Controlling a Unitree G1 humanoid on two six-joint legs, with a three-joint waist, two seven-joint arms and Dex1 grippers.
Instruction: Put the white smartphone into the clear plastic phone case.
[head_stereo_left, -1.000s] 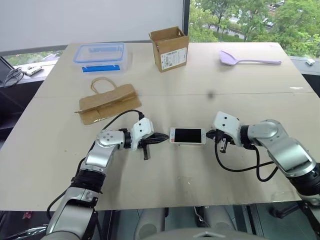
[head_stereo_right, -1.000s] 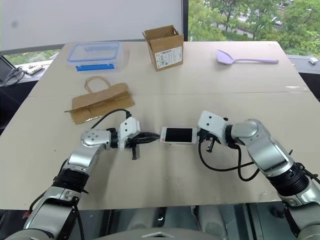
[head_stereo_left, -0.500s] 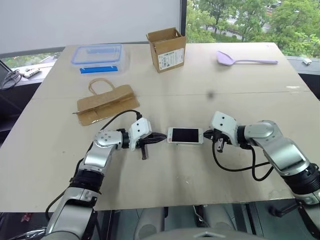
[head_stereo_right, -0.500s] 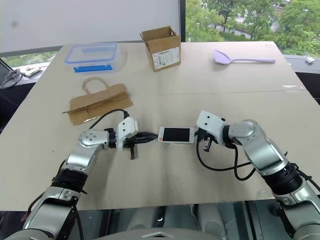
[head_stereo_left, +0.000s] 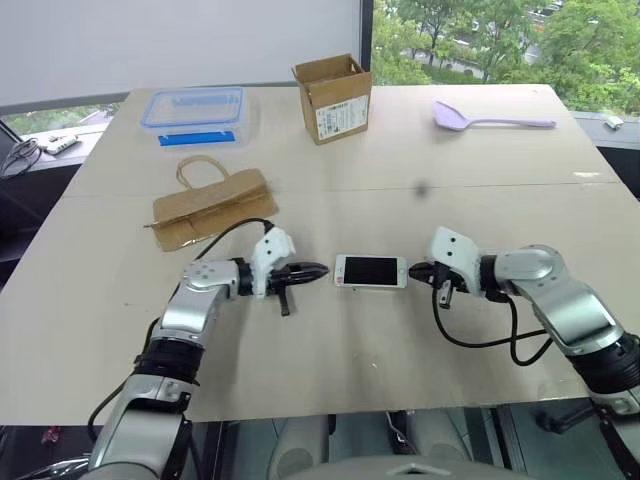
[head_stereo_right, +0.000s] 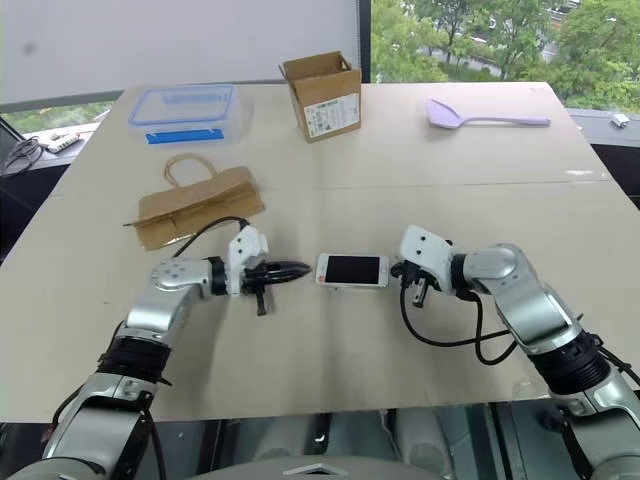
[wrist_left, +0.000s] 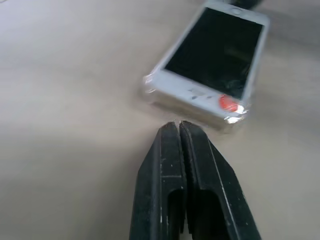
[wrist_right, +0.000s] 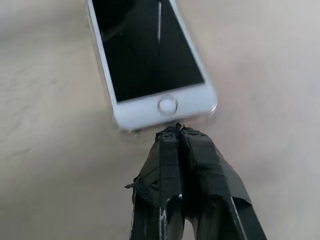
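Observation:
The white smartphone (head_stereo_left: 370, 271) lies flat and screen up in the middle of the table, between my two grippers. A thin glossy rim around its edge is the clear plastic phone case (wrist_right: 121, 128), and the phone appears to sit inside it. My left gripper (head_stereo_left: 322, 270) is shut and empty, with its tips a short gap from the phone's left end (wrist_left: 200, 95). My right gripper (head_stereo_left: 413, 271) is also shut, and its tips stand right at the home-button end (wrist_right: 167, 105), touching it or nearly so.
At the back of the table (head_stereo_left: 330, 360) are a clear food box with a blue-rimmed lid (head_stereo_left: 195, 108), an open cardboard box (head_stereo_left: 335, 97) and a purple spoon (head_stereo_left: 495, 118). A flat brown paper bag (head_stereo_left: 213, 203) lies behind my left arm.
My left gripper has drawn back to the left, leaving a small gap to the phone's end. The phone and my right gripper have stayed put.

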